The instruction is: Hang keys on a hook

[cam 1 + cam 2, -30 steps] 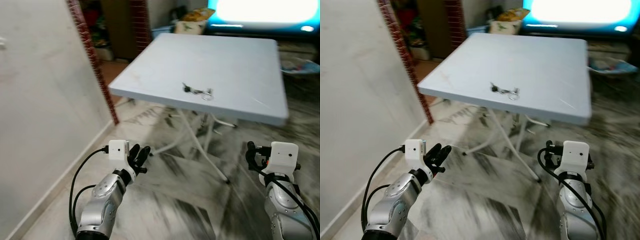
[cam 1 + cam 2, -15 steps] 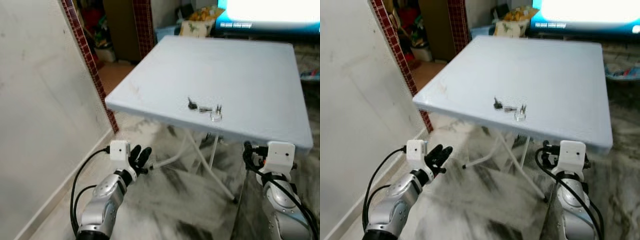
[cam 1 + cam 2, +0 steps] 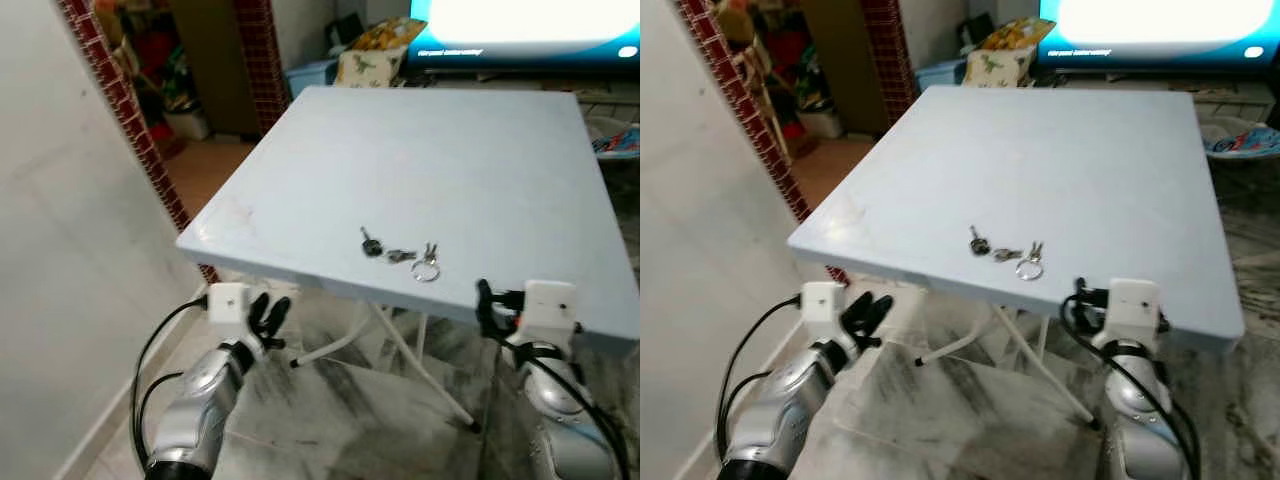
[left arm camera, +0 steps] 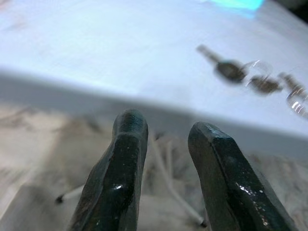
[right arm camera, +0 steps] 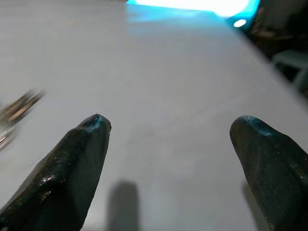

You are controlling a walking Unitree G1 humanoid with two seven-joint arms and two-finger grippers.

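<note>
The surface (image 3: 480,150), a pale blue-grey square top on white crossed folding legs (image 3: 400,335), lies before me and tilts slightly in view, its near edge facing my arms. Beneath it runs a grey-veined marble floor (image 3: 330,420). To my left stands a plain off-white wall (image 3: 60,280), edged by a strip of dark red tiles (image 3: 120,95). Beyond the far edge glows a bright screen (image 3: 520,25), with a patterned cushion (image 3: 368,50) just beside it.

The keys (image 3: 400,254) lie flat on the surface, near its front edge and roughly midway across. They form a short loose string: a dark-headed key at my left end, a small silver piece in the middle, and two short silver keys gathered on a thin bright ring at my right end. In the left wrist view the keys (image 4: 255,79) appear blurred but with the same order of parts.

My left gripper (image 3: 268,315) hangs slightly above and in front of the near edge, well apart from the keys; its fingers (image 4: 125,159) stand a narrow gap apart, grasping nothing. My right gripper (image 5: 173,159) is at the front edge on my right side, near the keys but not touching them; its fingers (image 5: 72,159) are spread wide over bare surface, released, with the keys (image 5: 17,113) blurred off to one side.
</note>
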